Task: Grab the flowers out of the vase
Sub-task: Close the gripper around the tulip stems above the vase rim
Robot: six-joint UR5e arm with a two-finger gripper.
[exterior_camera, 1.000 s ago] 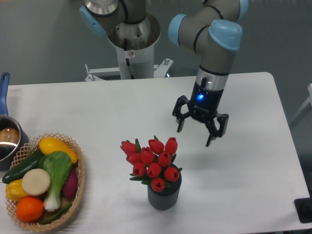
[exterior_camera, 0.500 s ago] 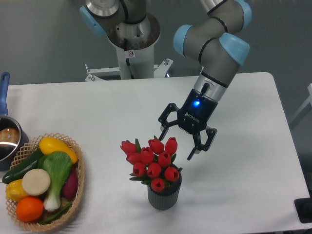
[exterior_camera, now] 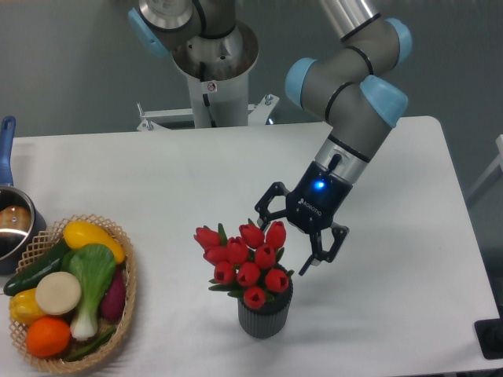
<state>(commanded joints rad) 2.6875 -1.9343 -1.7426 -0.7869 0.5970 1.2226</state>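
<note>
A bunch of red tulip buds with small dark green leaves, the flowers (exterior_camera: 244,261), stands upright in a small dark grey ribbed vase (exterior_camera: 264,314) near the table's front edge. My gripper (exterior_camera: 284,242) is open and empty. It is tilted and points down-left at the upper right side of the bunch. One finger (exterior_camera: 263,210) is behind the top buds, the other (exterior_camera: 321,251) is to the right of the bunch. I cannot tell whether a finger touches a bud.
A wicker basket (exterior_camera: 126,302) with colourful vegetables sits at the front left. A metal saucepan (exterior_camera: 14,224) with a blue handle is at the left edge. The arm's base column (exterior_camera: 212,71) stands behind the table. A dark object (exterior_camera: 491,338) is at the right edge.
The gripper has moved left and to the front, toward the flowers, and tilted over. It has stayed open. The flowers and vase have not moved.
</note>
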